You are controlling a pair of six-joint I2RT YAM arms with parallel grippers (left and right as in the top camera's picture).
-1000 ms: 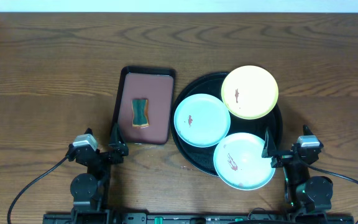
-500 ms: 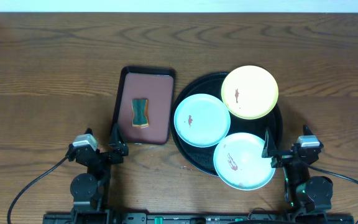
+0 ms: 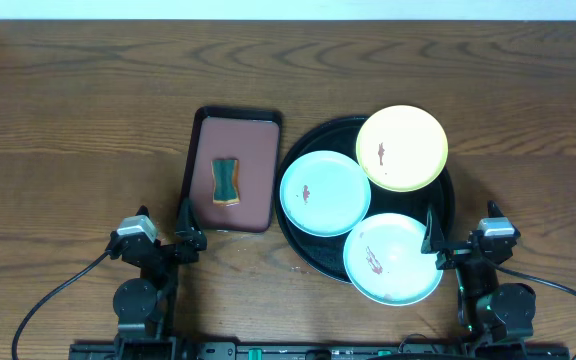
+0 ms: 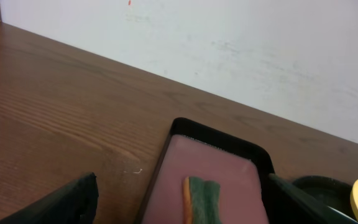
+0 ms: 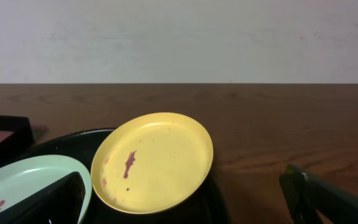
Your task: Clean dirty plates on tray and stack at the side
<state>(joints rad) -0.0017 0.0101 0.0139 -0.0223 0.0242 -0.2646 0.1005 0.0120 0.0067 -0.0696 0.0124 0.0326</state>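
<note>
Three plates lie on the round black tray [image 3: 323,135]: a yellow plate [image 3: 401,148] at the back, a mint plate [image 3: 325,193] at the left and a mint plate [image 3: 393,258] at the front, overhanging the rim. Each has a red-brown smear. My left gripper [image 3: 163,226] is open and empty at the table's front edge, left of the tray. My right gripper [image 3: 460,228] is open and empty beside the front mint plate. The right wrist view shows the yellow plate [image 5: 151,162], a mint plate's edge [image 5: 23,183] and open fingers [image 5: 184,180].
A rectangular reddish-brown tray [image 3: 253,150] with a dark rim lies left of the black tray and holds a green and orange sponge [image 3: 226,180]. The left wrist view shows that tray [image 4: 229,168] and the sponge [image 4: 201,199] between my open fingers [image 4: 182,180]. Wood-grain tabletop [image 3: 78,120] surrounds both trays.
</note>
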